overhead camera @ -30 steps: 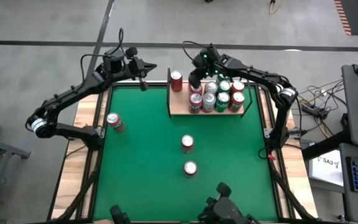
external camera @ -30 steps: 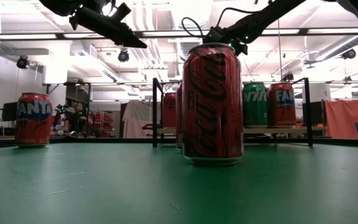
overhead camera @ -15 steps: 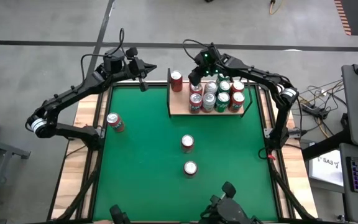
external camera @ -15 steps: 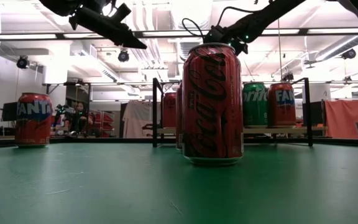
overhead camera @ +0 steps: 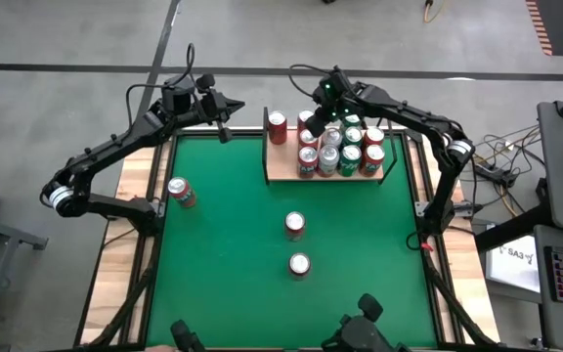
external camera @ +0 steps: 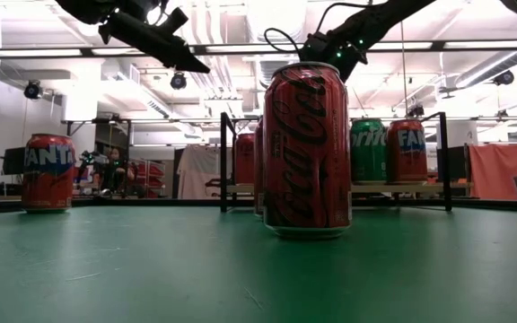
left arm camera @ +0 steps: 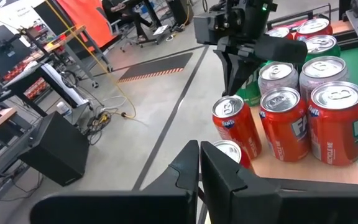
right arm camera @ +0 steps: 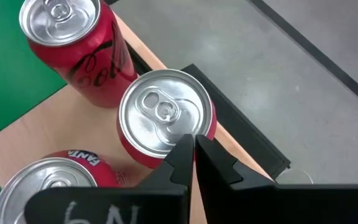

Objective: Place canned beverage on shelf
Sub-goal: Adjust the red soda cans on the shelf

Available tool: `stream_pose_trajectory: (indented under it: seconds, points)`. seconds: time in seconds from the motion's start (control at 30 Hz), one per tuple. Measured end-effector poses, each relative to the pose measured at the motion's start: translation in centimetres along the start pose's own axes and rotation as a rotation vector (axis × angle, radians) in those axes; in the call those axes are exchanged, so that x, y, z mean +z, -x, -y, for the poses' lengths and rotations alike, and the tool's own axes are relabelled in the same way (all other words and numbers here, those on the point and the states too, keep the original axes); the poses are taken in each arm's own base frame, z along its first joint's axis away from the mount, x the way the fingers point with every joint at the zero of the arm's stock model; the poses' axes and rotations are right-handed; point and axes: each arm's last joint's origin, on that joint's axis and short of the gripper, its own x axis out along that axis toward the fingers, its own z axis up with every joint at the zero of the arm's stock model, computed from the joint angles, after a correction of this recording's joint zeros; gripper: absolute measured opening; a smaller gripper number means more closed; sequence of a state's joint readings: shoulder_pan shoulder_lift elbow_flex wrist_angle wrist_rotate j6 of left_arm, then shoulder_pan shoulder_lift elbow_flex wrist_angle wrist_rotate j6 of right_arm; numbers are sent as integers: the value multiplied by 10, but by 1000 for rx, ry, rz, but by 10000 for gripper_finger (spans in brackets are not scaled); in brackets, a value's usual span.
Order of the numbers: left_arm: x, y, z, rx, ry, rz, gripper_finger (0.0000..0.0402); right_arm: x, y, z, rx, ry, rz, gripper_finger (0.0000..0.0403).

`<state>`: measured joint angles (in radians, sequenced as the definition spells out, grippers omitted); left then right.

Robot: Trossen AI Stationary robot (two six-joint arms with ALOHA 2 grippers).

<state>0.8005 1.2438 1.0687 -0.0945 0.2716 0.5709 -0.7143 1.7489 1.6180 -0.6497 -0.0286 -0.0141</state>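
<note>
Across the middle of the high view you have the green felt table [overhead camera: 223,254]. At its upper centre sits the light tan wooden shelf with black metal uprights [overhead camera: 283,168], crowded with red, green and silver cans. Your left arm waits at the upper left, its gripper [overhead camera: 225,125] off the table's top edge with fingers pressed together on nothing. Your right gripper [overhead camera: 323,110] hangs over the shelf's back row, fingers closed and empty, above a red can with a silver top [right arm camera: 164,118]. Three red beverage cans stand loose on the felt: one at the left [overhead camera: 179,191], one at centre [overhead camera: 294,226], one just below it [overhead camera: 299,264].
</note>
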Motion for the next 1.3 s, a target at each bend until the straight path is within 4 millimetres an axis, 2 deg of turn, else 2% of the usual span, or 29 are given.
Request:
stream_pose_trajectory:
  seconds: [0.53,0.77,1.17,1.3]
  points:
    - [-1,0,0,-4,5,-6,0,1,2,-14,62,-7,1,9]
    - [-1,0,0,-4,5,-6,0,18,11,-10,11,54,112,9]
    - [-1,0,0,-4,5,-6,0,18,-24,-10,58,99,129,9]
    - [-1,0,0,-4,5,-6,0,17,-28,-9,39,96,122,9]
